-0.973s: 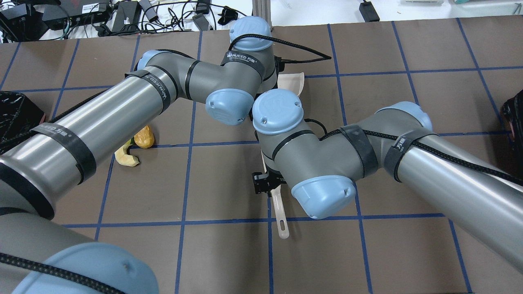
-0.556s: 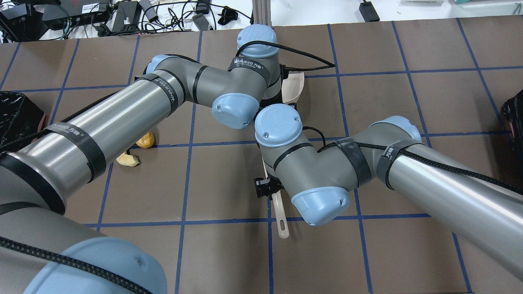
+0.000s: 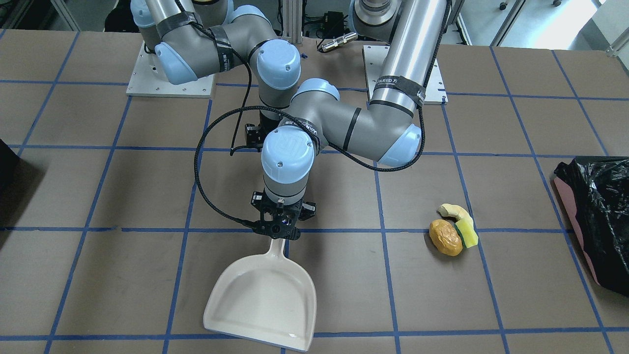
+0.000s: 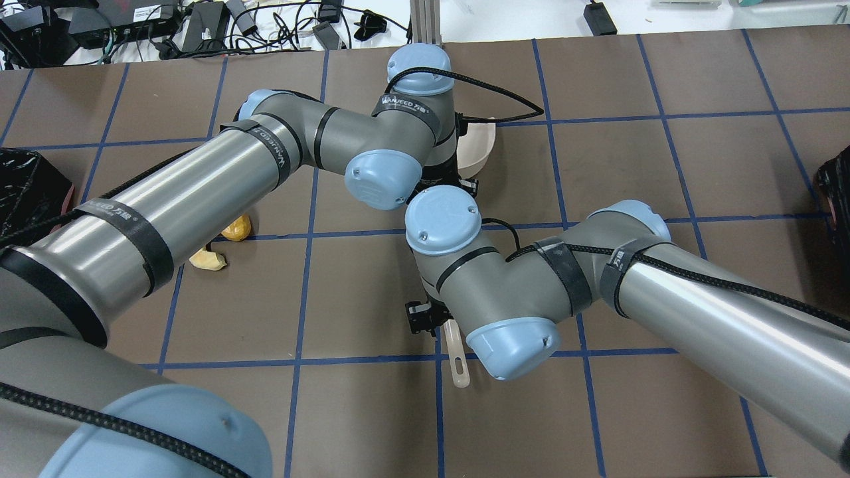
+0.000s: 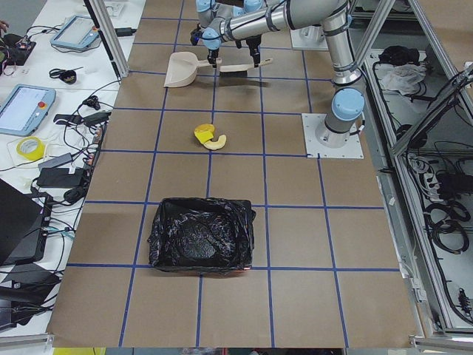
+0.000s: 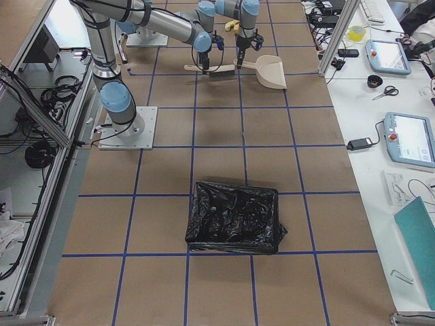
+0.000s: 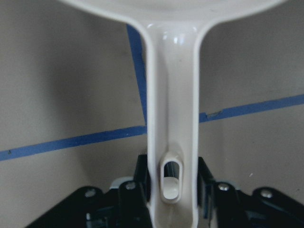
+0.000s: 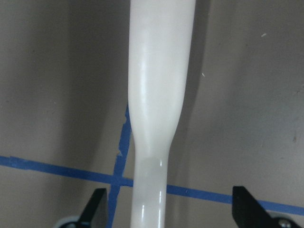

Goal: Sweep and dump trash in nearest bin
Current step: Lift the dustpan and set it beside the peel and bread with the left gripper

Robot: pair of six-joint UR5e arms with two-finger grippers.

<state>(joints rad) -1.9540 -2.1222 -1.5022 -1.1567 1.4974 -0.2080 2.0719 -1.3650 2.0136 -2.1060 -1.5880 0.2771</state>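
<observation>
left gripper (image 3: 278, 226): just left of centre in the front-facing view, pointing down. Its jaws are narrow, clamped on the end of the dustpan (image 3: 263, 300) handle, and in the wrist view they press both sides of it.
dustpan: cream, at lower centre of the front-facing view. Its mouth faces the bottom edge and its handle runs up into the jaws. I cannot tell whether the pan rests on the tabletop (image 3: 98, 196).
right gripper (image 8: 168, 211): jaws wide, one on each side of the brush (image 4: 455, 348) handle, with a clear gap on both sides and no contact.
brush: its white handle pokes out below the right wrist at lower centre of the overhead view, beside a blue line. The bristle end is hidden under the arm.
trash: a tight cluster right of centre in the front-facing view. The orange-brown lump (image 3: 445, 238) is lowest, the green-and-yellow sponge chunk (image 3: 468, 235) touches its right side, and the pale yellow peel (image 3: 453, 210) curves above them.
bin (image 3: 597, 211): at the right edge of the front-facing view, lined with black bag, with a pink side facing the trash. It stands apart from the trash.
tabletop: brown, crossed by blue tape lines.
</observation>
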